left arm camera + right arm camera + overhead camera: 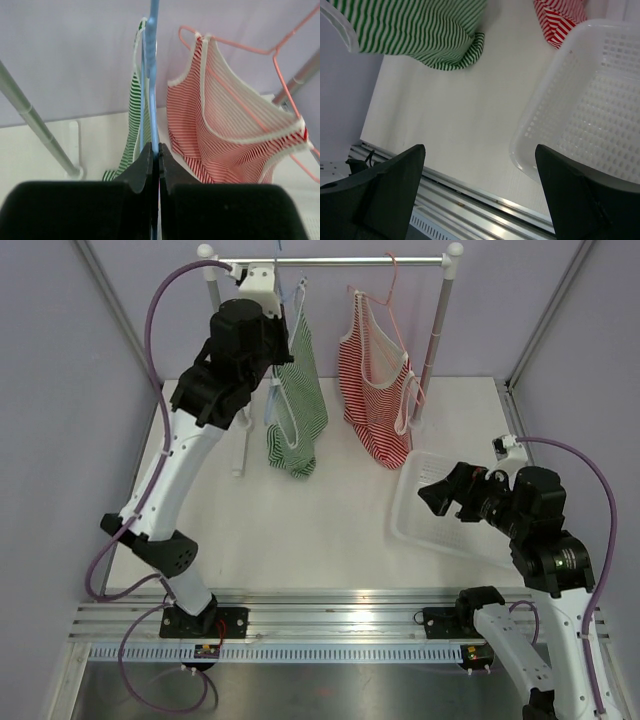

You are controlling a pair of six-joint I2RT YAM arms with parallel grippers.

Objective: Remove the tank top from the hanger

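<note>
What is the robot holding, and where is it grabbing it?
The left gripper is pinching the blue hanger by its thin frame, beside the green tank top. The right gripper is open, holding nothing.

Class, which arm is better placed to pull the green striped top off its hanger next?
Probably the right: its pincer hangs open and free beside the white plastic basket, while the left pincer is shut on the thin blue hanger carrying the green striped tank top.
</note>
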